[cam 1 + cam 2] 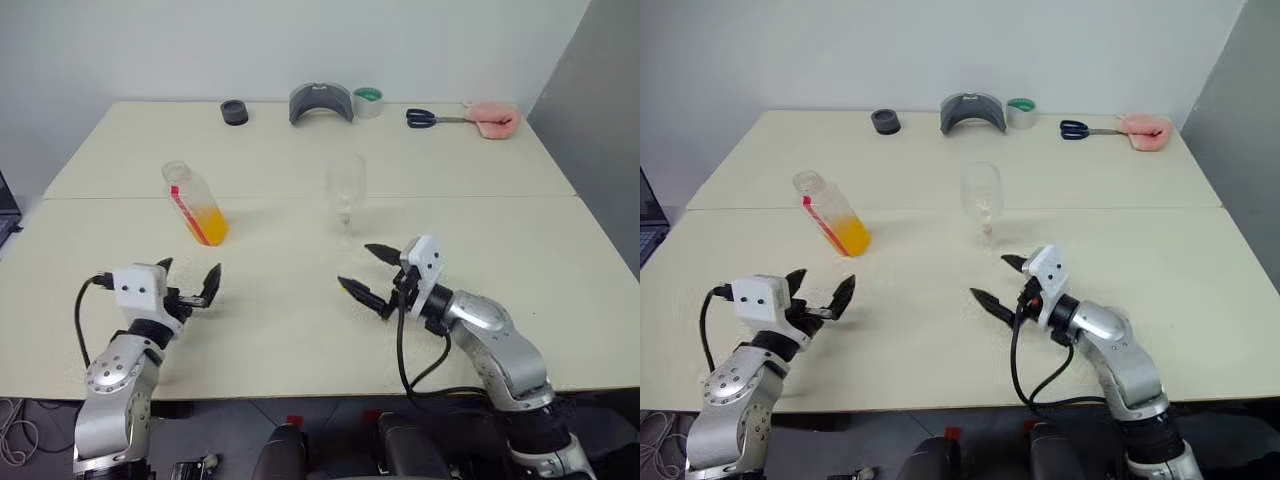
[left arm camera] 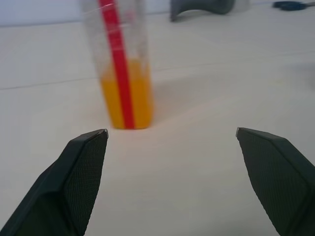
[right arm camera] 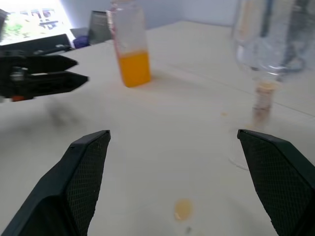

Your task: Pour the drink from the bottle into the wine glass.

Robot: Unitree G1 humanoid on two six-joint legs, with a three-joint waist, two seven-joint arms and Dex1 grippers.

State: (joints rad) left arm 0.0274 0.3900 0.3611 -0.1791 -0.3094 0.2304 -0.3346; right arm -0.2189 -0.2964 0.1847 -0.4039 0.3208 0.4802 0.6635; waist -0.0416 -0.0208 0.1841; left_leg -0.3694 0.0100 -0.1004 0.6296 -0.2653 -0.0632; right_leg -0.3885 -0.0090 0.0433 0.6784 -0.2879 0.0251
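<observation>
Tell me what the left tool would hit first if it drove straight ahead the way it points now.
Probably the bottle: it stands upright ahead of the open left tool, a little off its centre line, so it might just graze it.

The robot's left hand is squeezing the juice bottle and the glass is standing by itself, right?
Not quite. The left gripper is open and apart from the bottle, as the left eye view shows. The wine glass does stand by itself.

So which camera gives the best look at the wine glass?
The left eye view: the wine glass stands whole, from bowl to foot, right of the bottle. The right eye view shows it much the same. The right wrist view cuts off its upper bowl.
</observation>
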